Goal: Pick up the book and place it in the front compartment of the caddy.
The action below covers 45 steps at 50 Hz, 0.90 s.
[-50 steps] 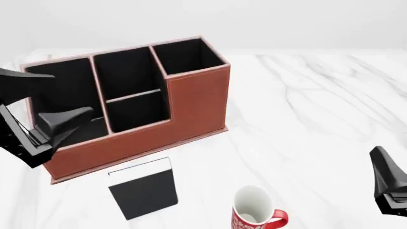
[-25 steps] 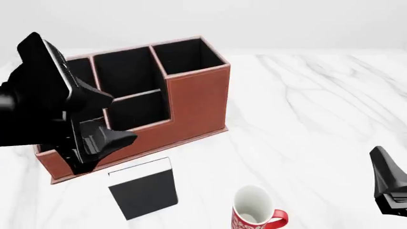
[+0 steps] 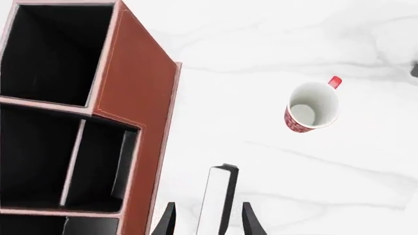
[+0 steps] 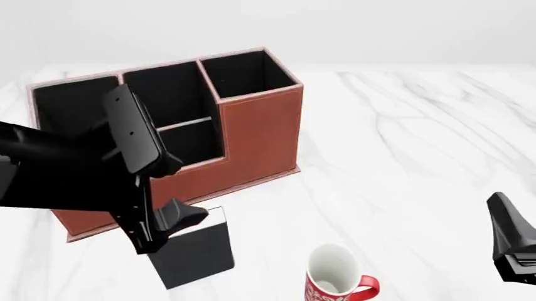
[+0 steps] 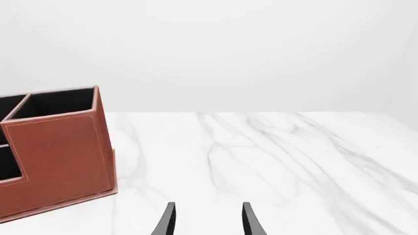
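The black book [image 4: 199, 254] stands upright on the marble table in front of the caddy [image 4: 260, 132]. In the left wrist view the book [image 3: 219, 198] shows its white page strip. My left gripper [image 4: 163, 229] hovers just above the book's far-left corner. It is open, and its fingers [image 3: 251, 223] straddle the book's page edge without touching it. The front compartment [image 3: 98, 166] is the small cell behind the low brown wall; the left arm partly hides it in the front view [image 4: 194, 141]. My right gripper [image 5: 207, 223] is open and empty at the right edge [image 4: 511, 248].
A red-and-white mug [image 4: 335, 281] stands upright to the right of the book, near the table's front edge; it also shows in the left wrist view [image 3: 312, 106]. The caddy's tall end wall [image 5: 58, 156] shows in the right wrist view. Bare marble [image 4: 418, 157] lies right of the caddy.
My left arm has swung from the far left, across the caddy's front, down to the book's far-left corner. The book, mug, caddy and right arm have not moved.
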Each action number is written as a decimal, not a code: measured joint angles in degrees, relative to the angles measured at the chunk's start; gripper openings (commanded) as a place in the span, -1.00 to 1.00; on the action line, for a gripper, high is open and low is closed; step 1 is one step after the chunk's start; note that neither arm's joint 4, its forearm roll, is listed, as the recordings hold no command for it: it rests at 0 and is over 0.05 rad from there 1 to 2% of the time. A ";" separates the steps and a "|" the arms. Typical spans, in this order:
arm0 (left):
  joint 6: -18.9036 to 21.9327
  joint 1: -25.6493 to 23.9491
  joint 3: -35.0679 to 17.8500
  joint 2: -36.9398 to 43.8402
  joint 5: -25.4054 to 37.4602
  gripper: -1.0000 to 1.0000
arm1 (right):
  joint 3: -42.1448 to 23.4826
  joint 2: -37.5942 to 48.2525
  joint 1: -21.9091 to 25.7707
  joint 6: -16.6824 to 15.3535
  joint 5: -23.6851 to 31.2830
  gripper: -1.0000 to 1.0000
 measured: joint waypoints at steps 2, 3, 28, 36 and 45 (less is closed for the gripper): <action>-0.20 -0.27 0.25 0.31 -0.21 1.00 | 0.00 0.00 0.00 0.00 0.00 1.00; -0.25 -0.35 0.38 0.46 -0.33 1.00 | 0.00 0.00 0.00 0.00 0.00 1.00; -0.68 -0.26 3.46 2.65 -3.72 1.00 | 0.00 0.00 0.00 0.00 0.00 1.00; -1.06 -0.07 4.61 3.07 -5.19 1.00 | 0.00 0.00 0.00 0.00 0.00 1.00; -1.49 0.03 6.32 3.93 -7.54 1.00 | 0.00 0.00 0.00 0.00 0.00 1.00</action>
